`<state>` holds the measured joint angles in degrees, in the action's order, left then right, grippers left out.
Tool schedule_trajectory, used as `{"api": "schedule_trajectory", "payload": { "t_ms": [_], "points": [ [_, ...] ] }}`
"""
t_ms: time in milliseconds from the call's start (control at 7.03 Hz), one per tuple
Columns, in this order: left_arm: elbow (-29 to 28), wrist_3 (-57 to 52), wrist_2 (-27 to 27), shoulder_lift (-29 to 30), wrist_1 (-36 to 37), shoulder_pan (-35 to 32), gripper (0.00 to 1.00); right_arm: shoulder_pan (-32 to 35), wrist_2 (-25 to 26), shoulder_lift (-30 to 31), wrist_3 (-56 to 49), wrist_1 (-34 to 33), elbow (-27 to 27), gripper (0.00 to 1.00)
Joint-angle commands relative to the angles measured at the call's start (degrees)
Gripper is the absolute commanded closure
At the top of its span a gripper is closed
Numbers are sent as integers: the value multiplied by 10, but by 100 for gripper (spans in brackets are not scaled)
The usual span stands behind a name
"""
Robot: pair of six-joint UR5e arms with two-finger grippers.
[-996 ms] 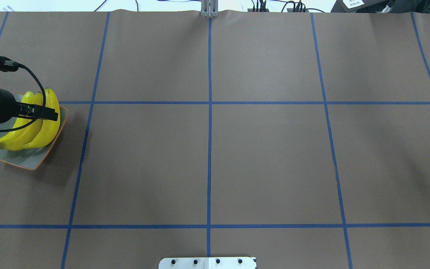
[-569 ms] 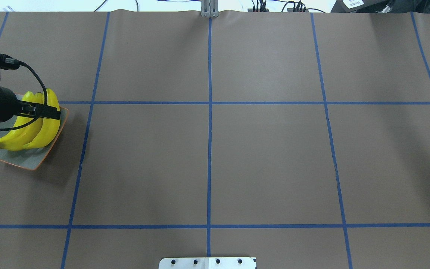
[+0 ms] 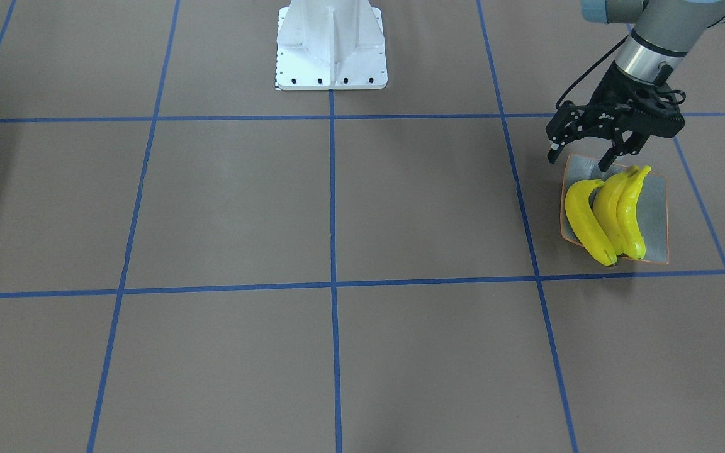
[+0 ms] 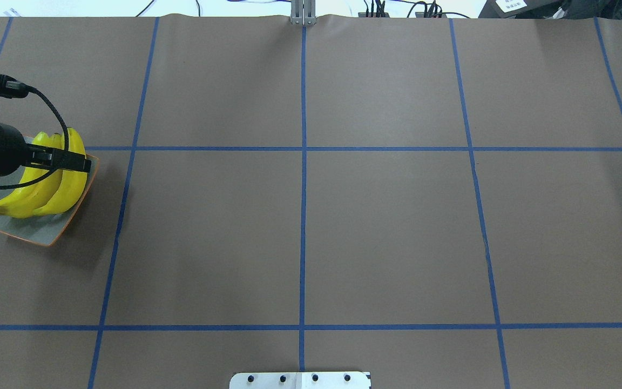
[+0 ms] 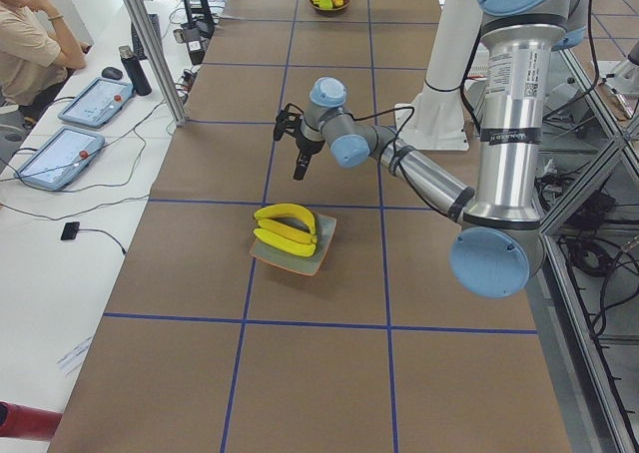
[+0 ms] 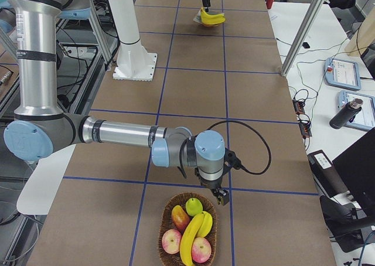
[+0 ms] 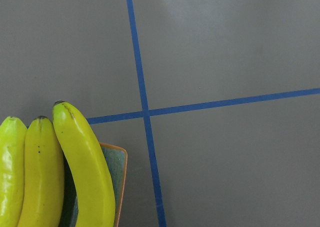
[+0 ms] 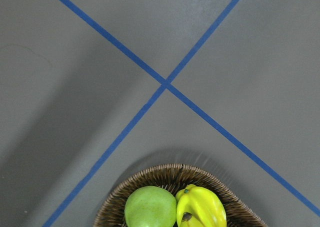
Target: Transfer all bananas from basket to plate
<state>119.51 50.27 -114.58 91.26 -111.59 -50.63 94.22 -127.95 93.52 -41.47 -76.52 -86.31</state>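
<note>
A robotics laboratory was indicated: a table (image 4: 386, 227) covered in brown paper and gridded with blue tape (image 4: 303, 216), a white arm pedestal (image 3: 331, 44) bolted to it, and tablets (image 5: 58, 159) set on a white bench (image 5: 40, 273) beside its operator-side edge.

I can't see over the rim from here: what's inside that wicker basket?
A green apple, three reddish fruits and yellow bananas fill the basket. Anything lying beneath them is covered.
</note>
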Motion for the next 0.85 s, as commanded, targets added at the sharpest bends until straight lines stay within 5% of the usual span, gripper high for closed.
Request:
{"api": "schedule_trajectory", "payload": {
  "t_ms": [0,711],
  "points": [
    [5,0,0,1,1,0,0,0,28,21,-5,113,73,0],
    [11,1,0,2,1,0,0,-32,38,46,12,169,115,0]
  ]
}}
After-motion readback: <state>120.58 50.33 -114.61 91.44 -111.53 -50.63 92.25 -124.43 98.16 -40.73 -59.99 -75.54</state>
